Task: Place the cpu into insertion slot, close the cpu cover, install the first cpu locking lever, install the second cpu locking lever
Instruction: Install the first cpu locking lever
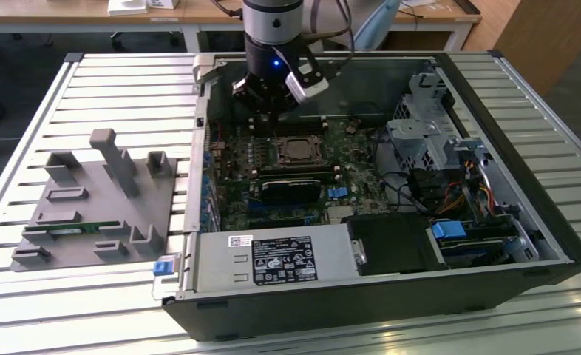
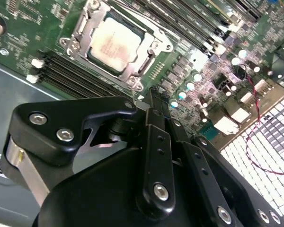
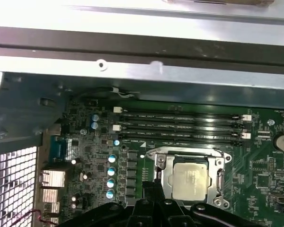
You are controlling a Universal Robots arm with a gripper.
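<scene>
Jaws, closed together, hang just beside the cpu under its closed cpu cover; print illegible.

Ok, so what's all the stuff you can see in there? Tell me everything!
computer case: one, black, lid off
motherboard: one, green, inside the case
cpu: one, silver, on the motherboard
cpu cover: one, dark silver, flat around the cpu
memory slots: about eight, black, beside the cpu
power supply: one, grey, case's near edge
parts holder: one, grey, exterior view's left
arm: one, silver and black, over the case
gripper: one, black, shut, near the cpu
</scene>
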